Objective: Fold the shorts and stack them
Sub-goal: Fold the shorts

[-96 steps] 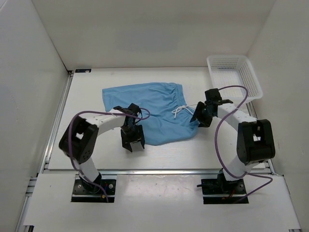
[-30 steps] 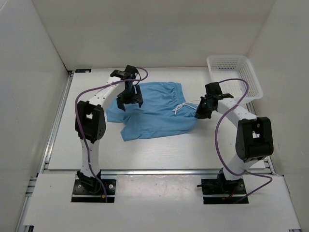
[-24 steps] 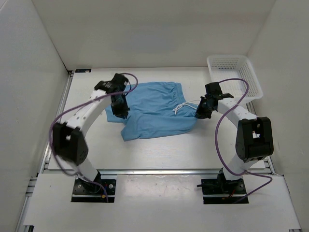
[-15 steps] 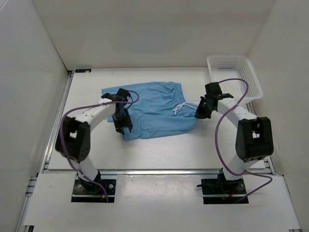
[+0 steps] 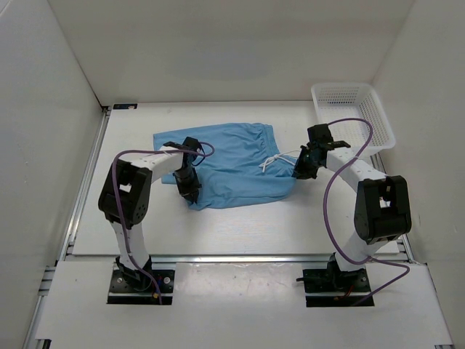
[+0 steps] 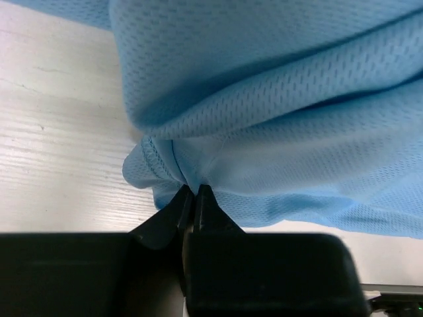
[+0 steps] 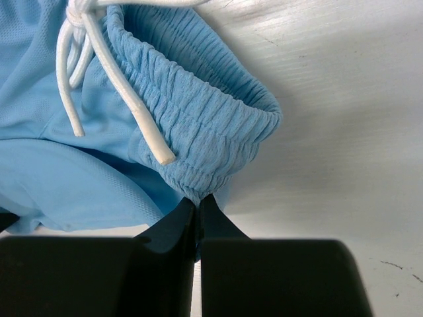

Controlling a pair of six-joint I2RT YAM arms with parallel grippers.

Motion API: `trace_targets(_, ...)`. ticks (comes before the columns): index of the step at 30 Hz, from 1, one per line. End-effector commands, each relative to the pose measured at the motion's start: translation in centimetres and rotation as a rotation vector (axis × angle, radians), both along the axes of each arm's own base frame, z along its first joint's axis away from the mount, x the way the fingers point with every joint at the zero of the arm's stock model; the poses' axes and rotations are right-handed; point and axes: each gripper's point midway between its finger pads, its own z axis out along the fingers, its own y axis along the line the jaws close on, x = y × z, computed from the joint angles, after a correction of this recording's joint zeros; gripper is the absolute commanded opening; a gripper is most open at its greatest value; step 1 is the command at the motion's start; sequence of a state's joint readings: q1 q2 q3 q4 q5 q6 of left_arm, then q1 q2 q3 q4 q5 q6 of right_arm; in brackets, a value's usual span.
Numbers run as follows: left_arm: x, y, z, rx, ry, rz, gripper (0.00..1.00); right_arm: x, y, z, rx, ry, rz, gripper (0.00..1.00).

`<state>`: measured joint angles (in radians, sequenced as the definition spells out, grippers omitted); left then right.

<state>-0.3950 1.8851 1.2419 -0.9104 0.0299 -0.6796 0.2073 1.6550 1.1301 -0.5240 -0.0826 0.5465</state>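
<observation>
Left end effector (image 6: 193,192) dropped onto shorts (image 5: 240,156) hem; wrist view shows pinch.

A white plastic mesh basket (image 5: 354,109) sits at the far right corner of the worktop (image 5: 261,225), tight against the right wall (image 5: 436,131) and turned slightly askew to the edges. The worktop is pale, with a faint wood grain that shows up close. White panels close it in: a back wall (image 5: 232,51) and a left wall (image 5: 36,145). An aluminium rail (image 5: 86,178) runs along the left edge, and another (image 5: 240,256) along the near edge. A small black bracket (image 5: 123,107) sits at the far left corner.
</observation>
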Motion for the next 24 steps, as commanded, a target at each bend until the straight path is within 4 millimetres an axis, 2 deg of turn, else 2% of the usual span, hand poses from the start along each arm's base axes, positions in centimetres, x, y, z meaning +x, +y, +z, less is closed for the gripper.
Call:
trace_targets(1, 1.1, -0.8, 2.5, -0.048, -0.088, -0.008, 0.1, -0.1, 0.3, 0.2, 0.009, -0.01, 0.015, 0.0)
trace_targets(2, 0.9, -0.7, 2.8, -0.052, -0.096, -0.008, 0.1, -0.1, 0.3, 0.2, 0.005, -0.012, 0.023, 0.0)
trace_targets(3, 0.6, -0.5, 4.1, -0.059, -0.113, -0.008, 0.1, -0.2, 0.2, 0.4, 0.005, -0.012, 0.023, 0.0)
trace_targets(5, -0.8, 0.0, 4.6, -0.054, -0.102, -0.008, 0.1, -0.1, 0.1, 0.7, -0.002, -0.023, 0.018, 0.0)
trace_targets(6, -1.2, 0.2, 5.8, -0.065, -0.127, -0.008, 0.1, -0.1, 0.1, 0.7, -0.002, -0.023, 0.018, 0.0)
trace_targets(7, -2.3, 0.9, 5.8, -0.046, -0.108, 0.008, 0.1, -0.2, 0.0, 0.7, -0.006, -0.025, 0.026, 0.0)
trace_targets(9, -3.4, 1.5, 6.1, -0.039, -0.115, 0.025, 0.1, -0.6, -0.2, 0.5, -0.016, -0.016, 0.022, 0.0)
trace_targets(10, -4.1, 1.8, 6.8, -0.048, -0.132, 0.034, 0.1, -1.2, -0.4, 0.1, -0.025, 0.002, 0.032, 0.0)
trace_targets(12, -6.3, 2.4, 5.9, -0.042, -0.086, 0.068, 0.1, -2.1, -0.6, -0.2, -0.027, 0.014, 0.032, 0.0)
trace_targets(13, -6.9, 2.4, 6.1, -0.057, -0.091, 0.079, 0.1, -2.6, -0.7, -0.5, -0.029, 0.023, 0.032, 0.0)
trace_targets(14, -8.3, 2.7, 5.2, -0.055, -0.055, 0.104, 0.1, -3.1, -0.8, -0.4, -0.028, 0.019, 0.032, 0.0)
trace_targets(15, -8.9, 2.9, 4.9, -0.052, -0.044, 0.119, 0.1, -4.5, -1.1, -1.4, -0.034, 0.052, 0.033, 0.0)
trace_targets(16, -9.5, 2.9, 5.0, -0.065, -0.043, 0.135, 0.1, -5.0, -1.2, -1.7, -0.031, 0.056, 0.025, 0.0)
trace_targets(17, -10.6, 3.1, 4.2, -0.061, -0.01, 0.161, 0.1, -5.7, -1.3, -1.7, -0.031, 0.053, 0.024, 0.0)
trace_targets(18, -11.3, 3.0, 3.9, -0.069, 0.016, 0.172, 0.21, -7.1, -1.6, -2.8, -0.032, 0.082, 0.014, 0.0)
trace_targets(20, -11.5, 2.5, 4.1, -0.097, 0.01, 0.177, 0.54, -8.3, -1.4, -2.8, -0.018, 0.078, 0.015, 0.0)
trace_targets(21, -11.9, 2.4, 3.9, -0.101, 0.027, 0.195, 0.7, -9.5, -1.6, -3.5, -0.018, 0.104, 0.004, 0.12)
trace_targets(22, -12.0, 2.1, 4.1, -0.107, 0.02, 0.192, 0.94, -9.7, -1.6, -3.6, -0.017, 0.097, 0.004, 0.22)
trace_targets(23, -12.1, 1.8, 4.3, -0.121, 0.014, 0.181, 1.0, -9.9, -1.6, -3.4, -0.011, 0.089, -0.005, 0.34)
trace_targets(24, -12.1, 1.8, 4.4, -0.122, 0.016, 0.196, 1.0, -10.1, -1.7, -3.5, -0.01, 0.089, -0.005, 0.47)
